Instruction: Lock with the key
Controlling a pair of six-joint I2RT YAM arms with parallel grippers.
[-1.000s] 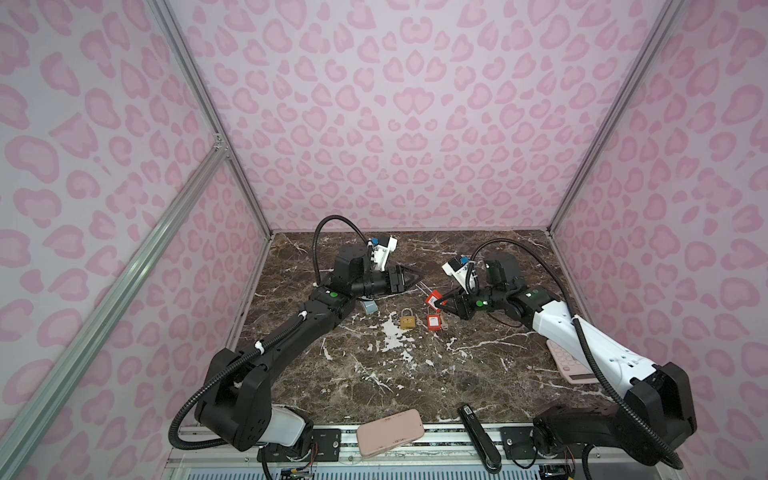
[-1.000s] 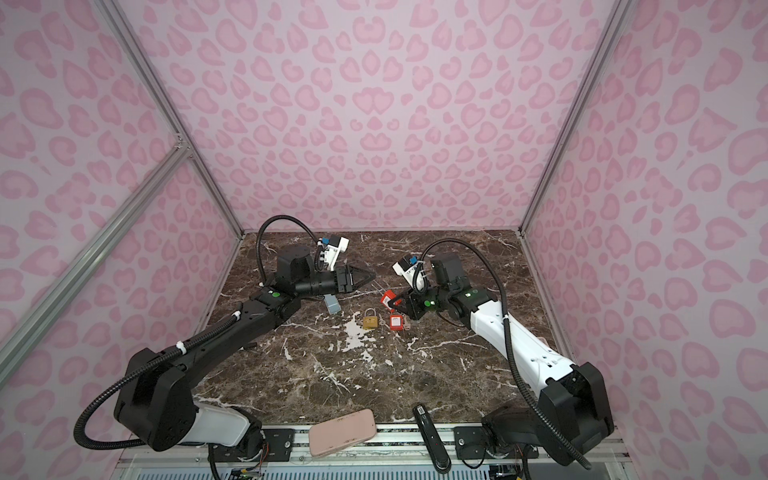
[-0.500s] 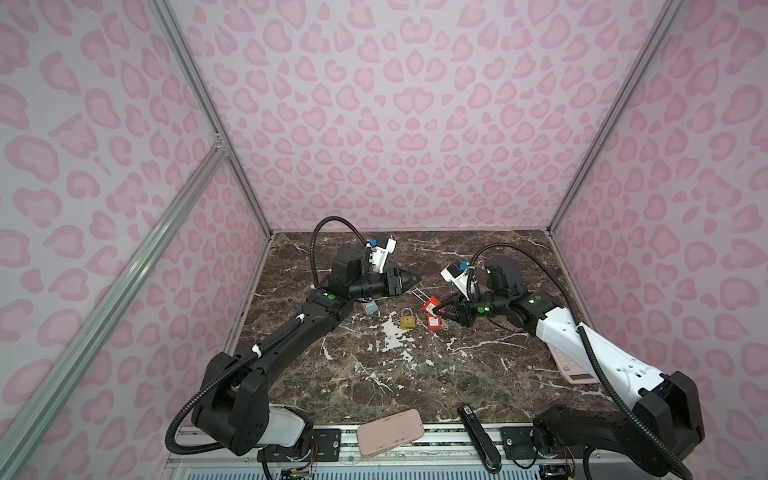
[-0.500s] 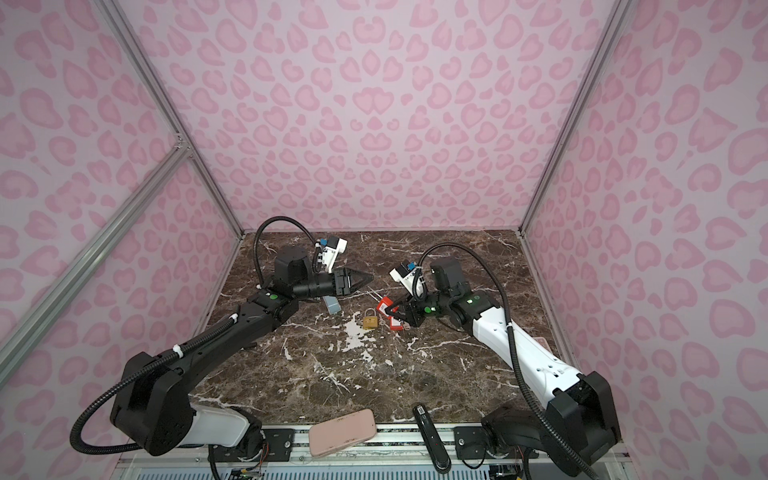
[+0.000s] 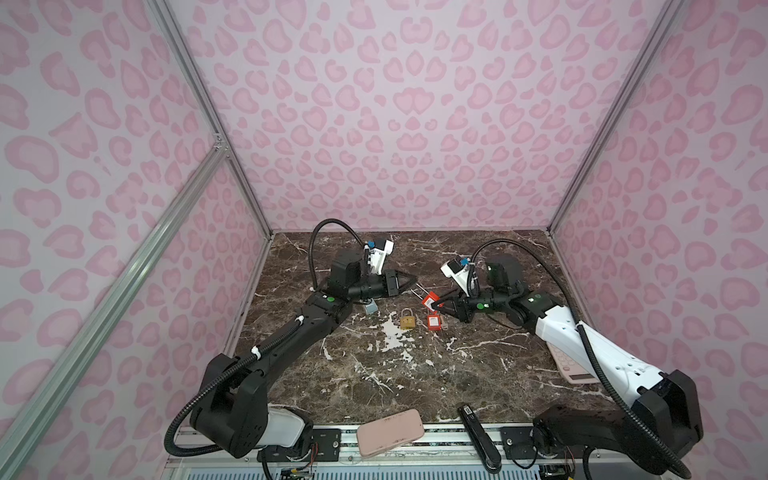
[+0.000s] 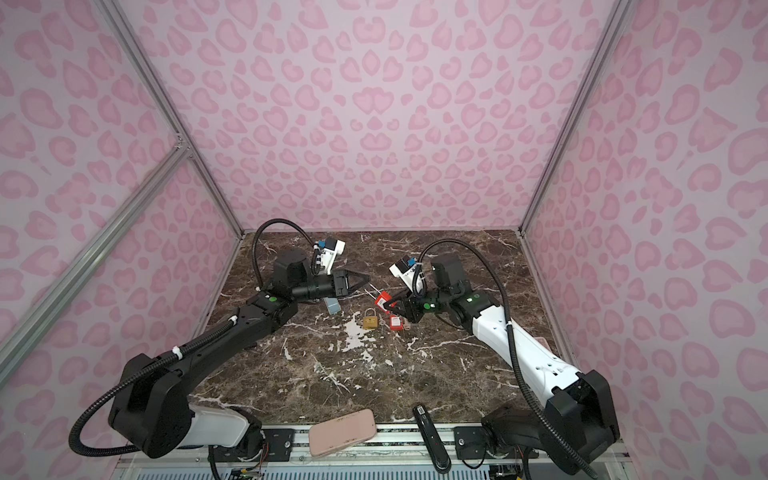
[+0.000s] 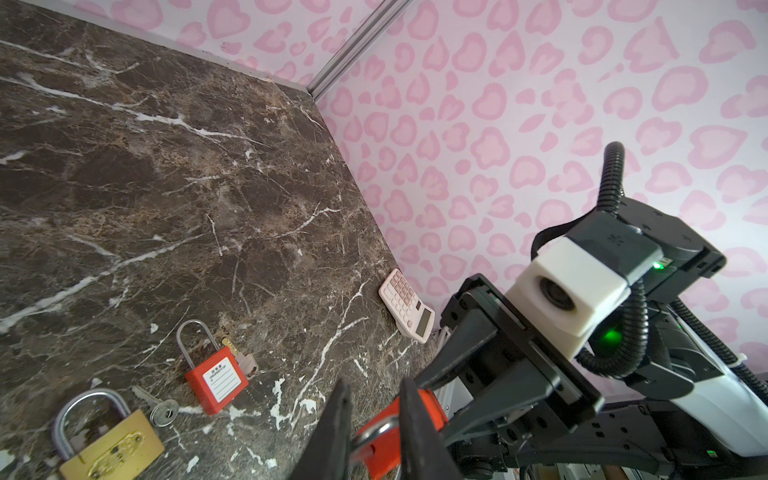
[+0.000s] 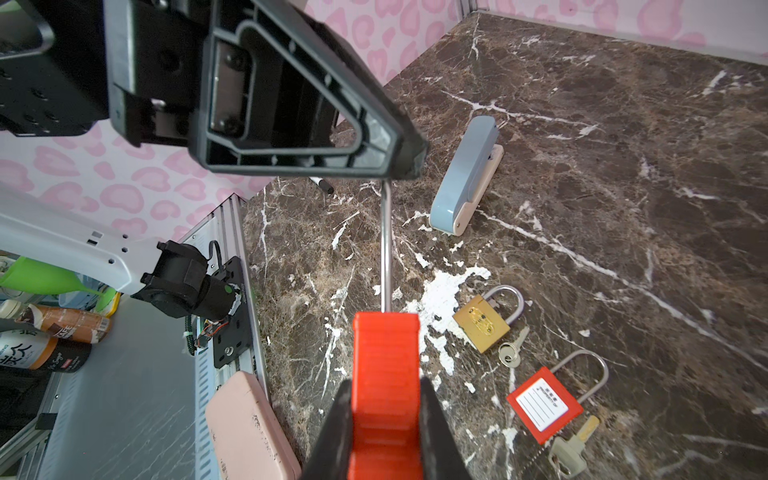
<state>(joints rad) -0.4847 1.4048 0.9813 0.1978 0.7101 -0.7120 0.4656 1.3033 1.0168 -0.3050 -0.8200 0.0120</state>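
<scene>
My right gripper (image 8: 384, 419) is shut on the body of a red padlock (image 8: 384, 365), holding it above the marble table (image 5: 415, 374). The padlock's long steel shackle (image 8: 386, 245) points toward my left gripper (image 7: 376, 419), whose jaws are closing around the shackle's bend (image 7: 374, 432). In both top views the two grippers meet at the lock (image 5: 431, 298) (image 6: 383, 298). No key shows in the held lock. A silver key (image 8: 510, 355) lies beside a brass padlock (image 8: 482, 322). A grey-headed key (image 8: 575, 446) sits at the base of a second red padlock (image 8: 544, 405).
A blue stapler (image 8: 467, 174) lies under the left arm's wrist. A pink calculator (image 7: 407, 305) rests by the right wall. At the front edge are a pink case (image 5: 390, 432) and a black stapler (image 5: 478, 436).
My left gripper's jaws have narrowed from open onto the shackle, and its tips have dropped slightly. The right gripper and the red padlock have hardly moved.
</scene>
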